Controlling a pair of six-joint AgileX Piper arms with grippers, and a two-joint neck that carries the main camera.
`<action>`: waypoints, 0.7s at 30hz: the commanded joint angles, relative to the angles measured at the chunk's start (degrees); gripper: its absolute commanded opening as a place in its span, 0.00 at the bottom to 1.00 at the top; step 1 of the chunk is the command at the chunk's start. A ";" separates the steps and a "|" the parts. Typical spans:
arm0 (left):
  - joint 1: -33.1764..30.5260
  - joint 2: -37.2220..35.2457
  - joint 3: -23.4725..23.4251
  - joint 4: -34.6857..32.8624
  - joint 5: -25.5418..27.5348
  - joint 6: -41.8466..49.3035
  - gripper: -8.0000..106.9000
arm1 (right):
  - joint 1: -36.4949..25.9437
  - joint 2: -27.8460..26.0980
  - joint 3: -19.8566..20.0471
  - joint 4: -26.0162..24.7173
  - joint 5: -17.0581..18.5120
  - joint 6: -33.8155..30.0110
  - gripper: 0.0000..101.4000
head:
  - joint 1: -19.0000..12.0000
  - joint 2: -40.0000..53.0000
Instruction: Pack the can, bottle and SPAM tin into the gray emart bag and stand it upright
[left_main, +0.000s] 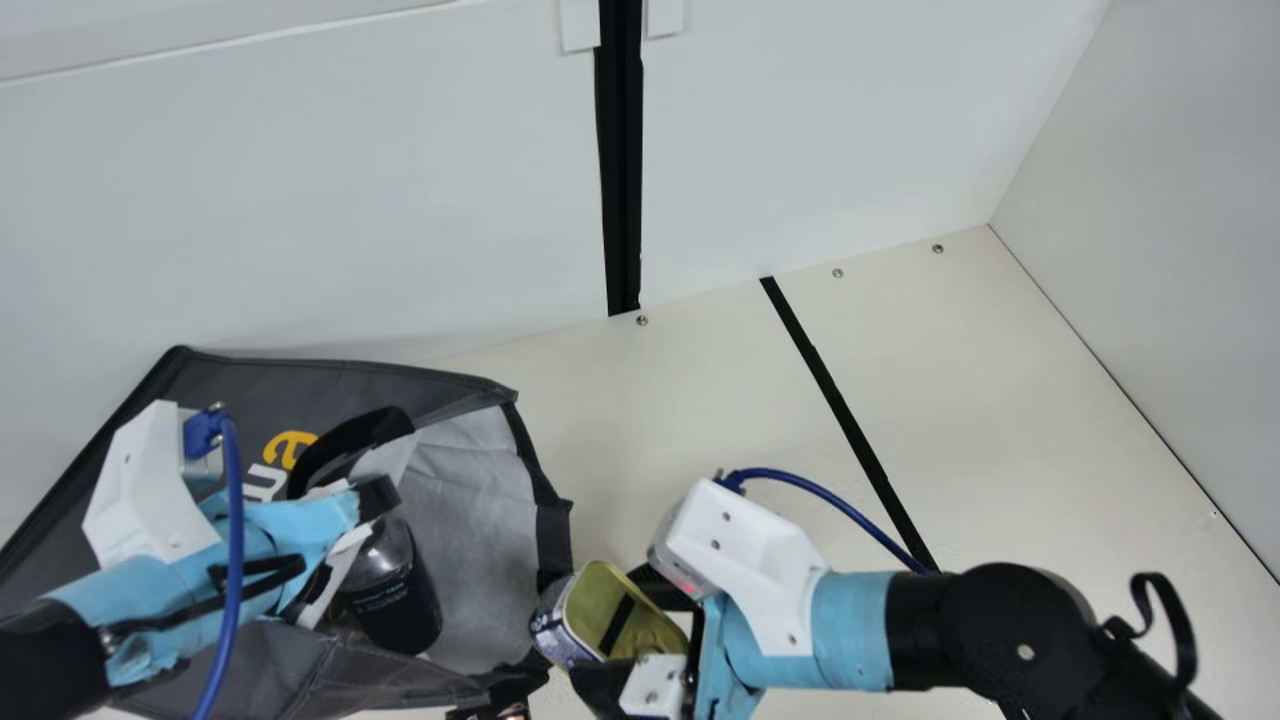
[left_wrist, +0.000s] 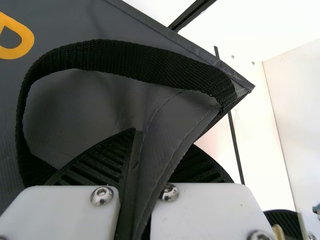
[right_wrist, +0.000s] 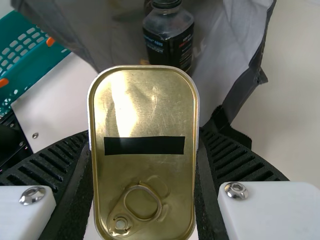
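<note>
In the main view the left arm covers some of the bag's lettering; the left edge crops the bag. In the right wrist view, the tin hides the bottle's base; the basket is cut off.

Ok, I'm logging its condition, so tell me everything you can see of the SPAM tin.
The tin has rounded corners and an unopened, shiny gold metallic lid with a pull ring and a black strip. Its side is printed blue and white. The right gripper holds it between its fingers, lid towards the wrist camera, by the mouth of the bag; contact there is unclear.
</note>
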 joint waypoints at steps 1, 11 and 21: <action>0.00 0.00 0.00 0.00 0.00 0.00 0.00 | 0.89 1.38 -0.29 0.08 -1.55 0.07 0.00 | -1.30 -0.14; 0.00 0.00 0.00 0.00 0.00 0.00 0.00 | 4.06 8.72 -2.78 1.42 -7.04 -1.04 0.00 | -1.30 -0.14; 0.00 0.00 0.00 0.00 0.00 0.00 0.00 | 6.52 16.03 -5.62 3.08 -10.83 -2.82 0.00 | -1.30 -0.14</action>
